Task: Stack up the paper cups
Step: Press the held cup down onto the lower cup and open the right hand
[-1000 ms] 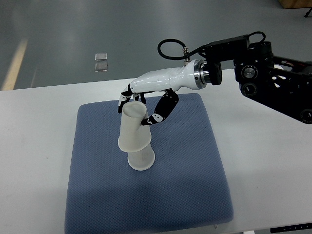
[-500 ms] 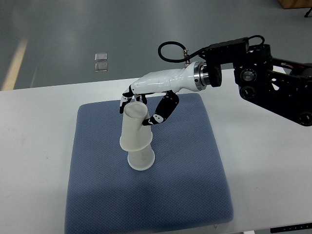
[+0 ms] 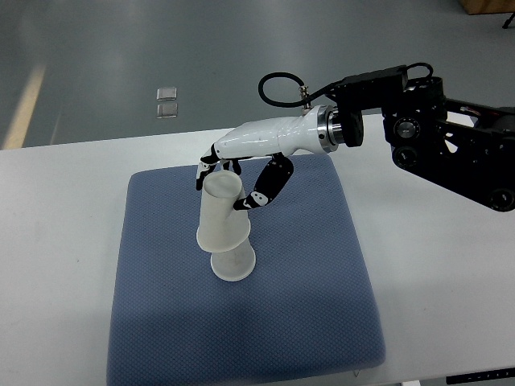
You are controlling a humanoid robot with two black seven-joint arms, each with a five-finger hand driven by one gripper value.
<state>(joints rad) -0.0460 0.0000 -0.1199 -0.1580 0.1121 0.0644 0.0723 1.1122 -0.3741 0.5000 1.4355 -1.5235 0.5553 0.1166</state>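
A white paper cup, upside down and tilted, sits over a second upturned white cup standing on the blue mat. The upper cup covers the top of the lower one. My right hand, white with black fingertips, reaches in from the right and grips the upper cup near its top end, thumb on the right side and fingers behind it. The left arm does not show.
The blue mat lies on a white table. The black right arm stretches over the table's back right. Beyond the table's far edge is grey floor with a small pale object on it.
The hand and the held cup have shifted very slightly; the upper cup stays tilted on the lower one.
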